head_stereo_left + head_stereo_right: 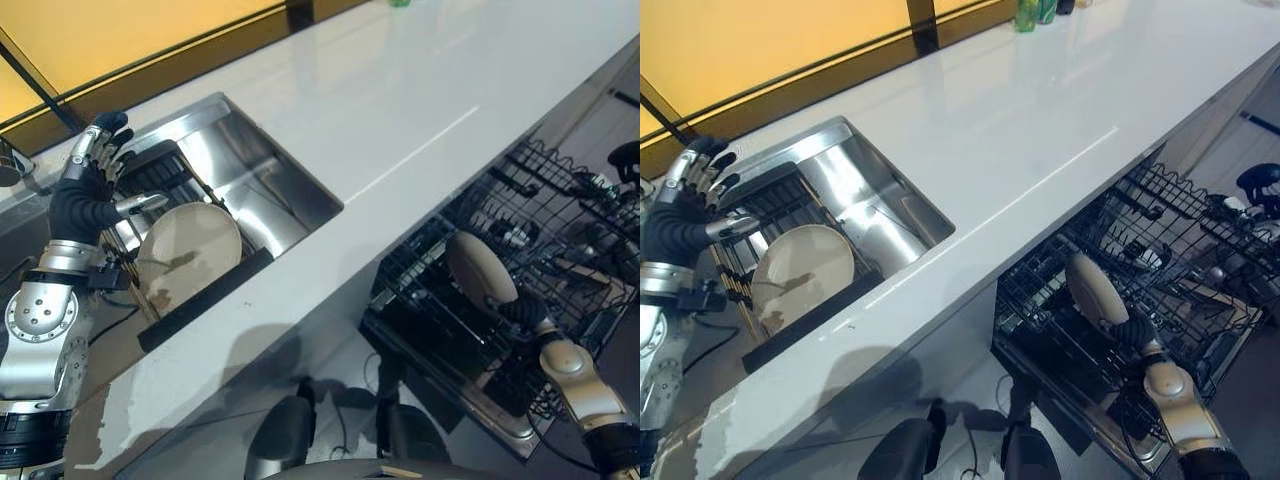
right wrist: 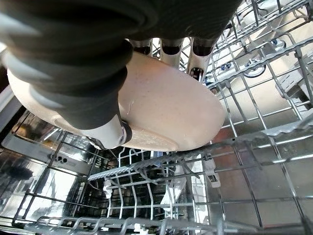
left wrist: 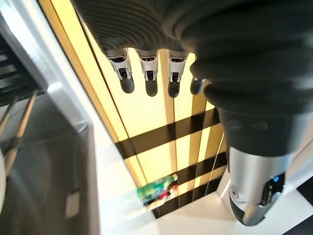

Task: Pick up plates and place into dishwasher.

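While the right hand (image 2: 98,73) grips a beige plate (image 1: 480,268) with fingers curled over its far rim and thumb pressed on its near face, the step in hand is judged to be seating that plate in the dishwasher rack (image 1: 560,240).

1. Desk (image 1: 400,110): the white surface runs between the two hands. Nothing on it needs handling for this step.
2. Dishwasher rack: the black wire basket lies directly beneath and around the right hand. Lower the plate on edge, as it now stands, so that its lower rim enters a gap between two rows of tines. Check alignment in the right wrist view, where the wires show just below the plate.
3. Sink (image 1: 260,170): the steel basin lies just beside the left hand. A dark drying rack (image 1: 160,180) sits inside it.
4. Second plate (image 1: 188,252): it leans in the drying rack, just below the left hand, and waits for a later cycle.
5. Left hand (image 1: 92,175): it is raised over the drying rack with fingers straight and spread, holding nothing. Keep it clear.

Caution: release the thumb only after the rim rests on the wires; a tilted plate could slide between tines.
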### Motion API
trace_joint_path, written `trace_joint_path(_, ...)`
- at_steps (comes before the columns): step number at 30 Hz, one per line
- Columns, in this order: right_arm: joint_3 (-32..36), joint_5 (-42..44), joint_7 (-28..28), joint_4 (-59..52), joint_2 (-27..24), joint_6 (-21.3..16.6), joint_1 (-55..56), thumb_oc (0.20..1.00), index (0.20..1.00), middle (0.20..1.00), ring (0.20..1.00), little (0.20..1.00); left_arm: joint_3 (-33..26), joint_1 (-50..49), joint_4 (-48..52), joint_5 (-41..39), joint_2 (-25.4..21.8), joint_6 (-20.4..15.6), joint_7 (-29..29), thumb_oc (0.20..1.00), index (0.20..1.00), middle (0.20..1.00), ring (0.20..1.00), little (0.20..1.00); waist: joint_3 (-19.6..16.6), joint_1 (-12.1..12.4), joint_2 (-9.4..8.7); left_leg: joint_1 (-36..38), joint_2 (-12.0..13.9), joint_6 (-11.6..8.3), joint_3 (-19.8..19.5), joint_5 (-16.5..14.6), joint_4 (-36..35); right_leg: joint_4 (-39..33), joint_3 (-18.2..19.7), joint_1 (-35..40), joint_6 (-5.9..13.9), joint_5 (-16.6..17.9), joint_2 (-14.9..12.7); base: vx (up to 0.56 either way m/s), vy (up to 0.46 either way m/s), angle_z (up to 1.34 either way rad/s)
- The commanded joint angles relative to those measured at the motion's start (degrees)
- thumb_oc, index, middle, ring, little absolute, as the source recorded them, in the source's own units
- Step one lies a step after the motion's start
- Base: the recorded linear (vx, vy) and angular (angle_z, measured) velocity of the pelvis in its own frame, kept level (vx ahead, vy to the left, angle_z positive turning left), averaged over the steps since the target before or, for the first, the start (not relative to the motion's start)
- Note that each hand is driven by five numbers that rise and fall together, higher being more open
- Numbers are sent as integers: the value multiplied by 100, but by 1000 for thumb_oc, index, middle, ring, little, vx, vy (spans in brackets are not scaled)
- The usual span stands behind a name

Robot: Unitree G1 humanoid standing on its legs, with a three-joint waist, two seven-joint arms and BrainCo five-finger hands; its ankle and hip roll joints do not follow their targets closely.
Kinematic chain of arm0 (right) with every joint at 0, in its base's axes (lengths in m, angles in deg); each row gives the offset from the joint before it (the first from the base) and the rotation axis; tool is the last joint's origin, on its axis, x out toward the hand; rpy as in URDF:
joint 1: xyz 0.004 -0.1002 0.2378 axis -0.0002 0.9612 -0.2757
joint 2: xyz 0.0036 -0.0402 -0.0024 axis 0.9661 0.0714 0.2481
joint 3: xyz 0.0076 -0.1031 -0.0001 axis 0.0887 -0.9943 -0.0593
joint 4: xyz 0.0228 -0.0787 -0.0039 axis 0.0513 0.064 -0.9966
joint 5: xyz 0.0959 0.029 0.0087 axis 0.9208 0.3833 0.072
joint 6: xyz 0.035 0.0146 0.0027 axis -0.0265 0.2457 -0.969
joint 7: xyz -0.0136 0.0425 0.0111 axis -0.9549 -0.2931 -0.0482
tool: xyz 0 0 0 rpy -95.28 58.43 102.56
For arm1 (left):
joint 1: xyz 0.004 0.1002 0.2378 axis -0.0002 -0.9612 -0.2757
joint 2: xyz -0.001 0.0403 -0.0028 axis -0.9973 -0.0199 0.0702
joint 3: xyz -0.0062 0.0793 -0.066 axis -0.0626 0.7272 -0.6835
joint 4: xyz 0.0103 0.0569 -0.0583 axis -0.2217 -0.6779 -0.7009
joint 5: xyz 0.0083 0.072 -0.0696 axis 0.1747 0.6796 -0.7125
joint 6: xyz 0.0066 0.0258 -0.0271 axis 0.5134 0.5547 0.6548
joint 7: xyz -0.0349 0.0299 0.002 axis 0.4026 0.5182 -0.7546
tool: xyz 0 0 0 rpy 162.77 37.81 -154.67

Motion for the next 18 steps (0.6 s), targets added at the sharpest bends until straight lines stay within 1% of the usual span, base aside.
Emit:
trace_joint_path(1,-821,159,369,149,152,-1,443,200,200,200,200,200,11,93,444,30,-236,-137,103,1000,1000,1000,1000,1000,-239,172,71,-527,-219,-104,162,529,41,369,-162,4,188,108,-125,132,37,2)
trace_joint_path(6,-877,98,535,498,329,43,677,200,200,200,200,200,-80,-120,531,14,-168,40,-39,1000,1000,1000,1000,1000,-329,200,102,-445,-203,-168,226,548,42,340,-194,235,161,52,-139,142,36,1)
trace_joint_path(9,-922,-189,583,735,426,141,813,200,200,200,200,200,-138,-241,534,-12,-145,118,-114,1000,1000,1000,1000,1000,-368,204,121,-406,-194,-203,272,556,55,341,-206,347,153,27,-147,131,45,1)
trace_joint_path(17,-1027,-1149,268,1534,422,388,797,200,200,200,200,200,-39,-376,650,-46,-137,275,-83,1000,1000,1000,1000,1000,-406,259,211,-370,-228,-246,302,612,50,398,-211,454,163,-5,-160,60,42,4)
trace_joint_path(18,-1028,-1311,212,1586,412,487,791,200,200,200,200,200,-73,-423,650,-79,-146,305,-116,1000,1000,1000,1000,1000,-425,269,228,-329,-234,-248,295,635,12,373,-197,511,165,-8,-146,77,35,1)
